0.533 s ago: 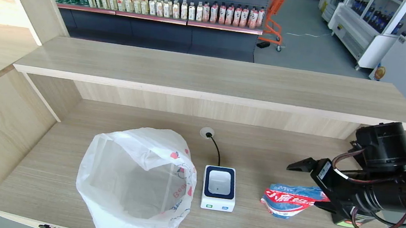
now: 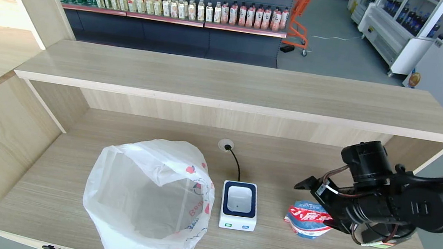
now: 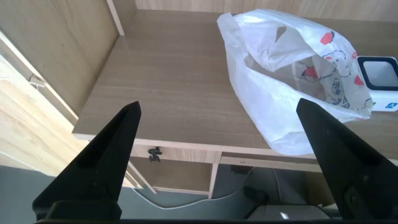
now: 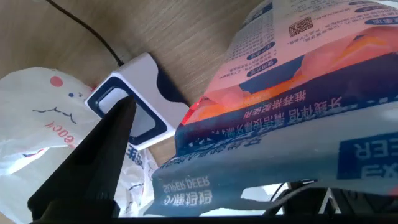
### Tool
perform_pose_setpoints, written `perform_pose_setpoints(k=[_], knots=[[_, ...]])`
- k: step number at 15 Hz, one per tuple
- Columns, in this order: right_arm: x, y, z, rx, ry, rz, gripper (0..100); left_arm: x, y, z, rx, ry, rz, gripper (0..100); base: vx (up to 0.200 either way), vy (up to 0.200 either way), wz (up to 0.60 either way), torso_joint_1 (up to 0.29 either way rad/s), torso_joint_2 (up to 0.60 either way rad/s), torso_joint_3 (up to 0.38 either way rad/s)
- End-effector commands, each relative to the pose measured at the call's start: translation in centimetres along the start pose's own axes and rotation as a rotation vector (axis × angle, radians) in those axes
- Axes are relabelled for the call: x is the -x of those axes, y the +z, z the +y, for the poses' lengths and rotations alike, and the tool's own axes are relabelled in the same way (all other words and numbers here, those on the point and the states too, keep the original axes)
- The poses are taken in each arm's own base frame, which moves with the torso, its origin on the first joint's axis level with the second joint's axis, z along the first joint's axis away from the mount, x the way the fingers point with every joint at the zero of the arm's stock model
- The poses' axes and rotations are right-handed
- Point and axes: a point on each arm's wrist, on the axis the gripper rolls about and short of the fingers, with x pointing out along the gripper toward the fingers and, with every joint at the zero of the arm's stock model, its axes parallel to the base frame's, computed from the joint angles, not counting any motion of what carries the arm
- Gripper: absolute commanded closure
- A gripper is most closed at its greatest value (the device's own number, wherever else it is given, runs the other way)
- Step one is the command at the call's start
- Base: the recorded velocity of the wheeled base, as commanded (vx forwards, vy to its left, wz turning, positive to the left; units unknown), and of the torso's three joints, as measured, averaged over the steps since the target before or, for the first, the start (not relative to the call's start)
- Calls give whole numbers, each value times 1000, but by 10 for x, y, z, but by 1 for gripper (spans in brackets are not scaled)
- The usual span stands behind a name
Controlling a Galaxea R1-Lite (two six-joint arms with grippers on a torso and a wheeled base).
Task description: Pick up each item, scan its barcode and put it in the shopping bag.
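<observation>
Right fingers [image 2: 306, 185] have swung left; arm lies low, fingers spread over pouch [image 2: 307, 223].

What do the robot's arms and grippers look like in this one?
The right arm is matte black with round joint housings, thin reddish and white cables looping at the wrist, and a small white label. The right gripper and left gripper both have plain black fingers tapering to wedges.

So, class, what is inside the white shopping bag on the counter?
Through the open mouth of the shopping bag, only its own crumpled plastic shows, with no item in sight. The near wall's folds cover the lowest part, so that corner cannot be checked.
</observation>
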Motion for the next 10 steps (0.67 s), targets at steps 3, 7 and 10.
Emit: perform_pose_setpoints(k=[3,7,10], knots=[[-30,-4,1,12,-1,-22,0,0,0,0,0,0,0,0,0,0,0,0,0,0],[-45,-11,-1,26,-39,-20,100,0,0,0,0,0,0,0,0,0,0,0,0,0],[-43,-10,1,54,-37,-35,100,0,0,0,0,0,0,0,0,0,0,0,0,0]])
